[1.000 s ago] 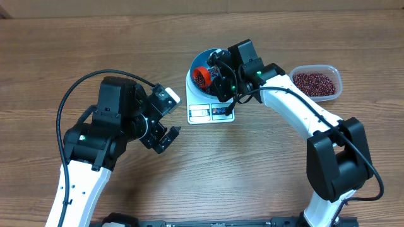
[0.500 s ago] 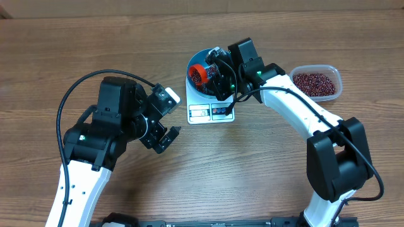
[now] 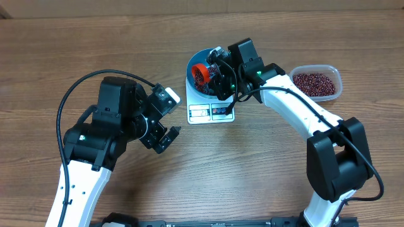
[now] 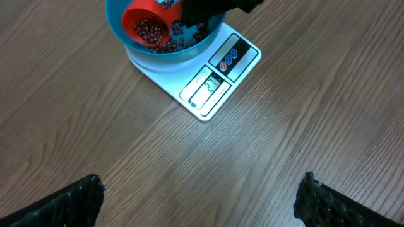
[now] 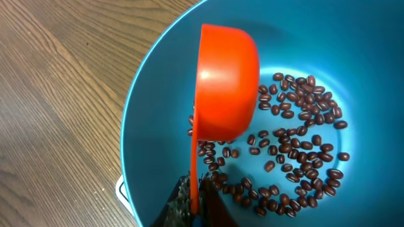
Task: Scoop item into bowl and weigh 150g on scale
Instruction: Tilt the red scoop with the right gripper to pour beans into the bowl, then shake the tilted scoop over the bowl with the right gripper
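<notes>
Holding the orange scoop [image 5: 227,82] tilted inside the blue bowl [image 5: 151,126], the right gripper [image 5: 192,203] is clamping its handle, with beans [image 5: 303,157] lying thinly on the bowl's floor atop the scale [image 4: 214,82]. Dumping too fast is risking an overshoot, or grains bouncing over the rim. The left gripper [image 4: 202,208] is hanging wide open over the wooden table [image 3: 252,183]; nothing of the room is showing
</notes>
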You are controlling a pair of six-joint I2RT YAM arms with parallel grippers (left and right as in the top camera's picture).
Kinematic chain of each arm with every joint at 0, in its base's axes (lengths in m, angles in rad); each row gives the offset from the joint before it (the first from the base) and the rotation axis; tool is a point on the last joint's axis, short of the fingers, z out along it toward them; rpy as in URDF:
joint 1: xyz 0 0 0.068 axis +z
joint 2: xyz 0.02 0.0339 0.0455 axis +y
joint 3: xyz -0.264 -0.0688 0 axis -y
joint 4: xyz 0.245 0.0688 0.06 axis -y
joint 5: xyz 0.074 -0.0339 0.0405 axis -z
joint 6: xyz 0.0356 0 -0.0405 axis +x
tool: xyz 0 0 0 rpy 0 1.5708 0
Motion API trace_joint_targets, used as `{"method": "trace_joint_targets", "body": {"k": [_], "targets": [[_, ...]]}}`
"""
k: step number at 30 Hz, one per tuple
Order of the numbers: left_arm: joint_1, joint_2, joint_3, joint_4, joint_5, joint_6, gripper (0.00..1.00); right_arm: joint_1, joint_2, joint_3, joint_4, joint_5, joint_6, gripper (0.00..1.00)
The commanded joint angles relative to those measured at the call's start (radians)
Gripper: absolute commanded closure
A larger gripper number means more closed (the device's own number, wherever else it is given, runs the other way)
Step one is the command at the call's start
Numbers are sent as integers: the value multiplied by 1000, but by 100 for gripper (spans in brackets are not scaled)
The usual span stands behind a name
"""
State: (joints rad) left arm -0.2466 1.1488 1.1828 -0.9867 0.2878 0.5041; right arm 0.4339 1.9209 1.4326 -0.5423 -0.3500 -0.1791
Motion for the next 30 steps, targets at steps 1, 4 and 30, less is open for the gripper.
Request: {"method": "trace_joint_targets", "body": {"k": [1, 4, 30], "targets": [[5, 3, 24, 3, -3, -11, 0, 3, -37, 27, 3, 20, 18, 96], [5, 3, 24, 3, -3, -11, 0, 3, -31, 27, 2, 48, 22, 96], [5, 3, 24, 3, -3, -10, 0, 4, -11, 27, 8, 76, 21, 96]]}}
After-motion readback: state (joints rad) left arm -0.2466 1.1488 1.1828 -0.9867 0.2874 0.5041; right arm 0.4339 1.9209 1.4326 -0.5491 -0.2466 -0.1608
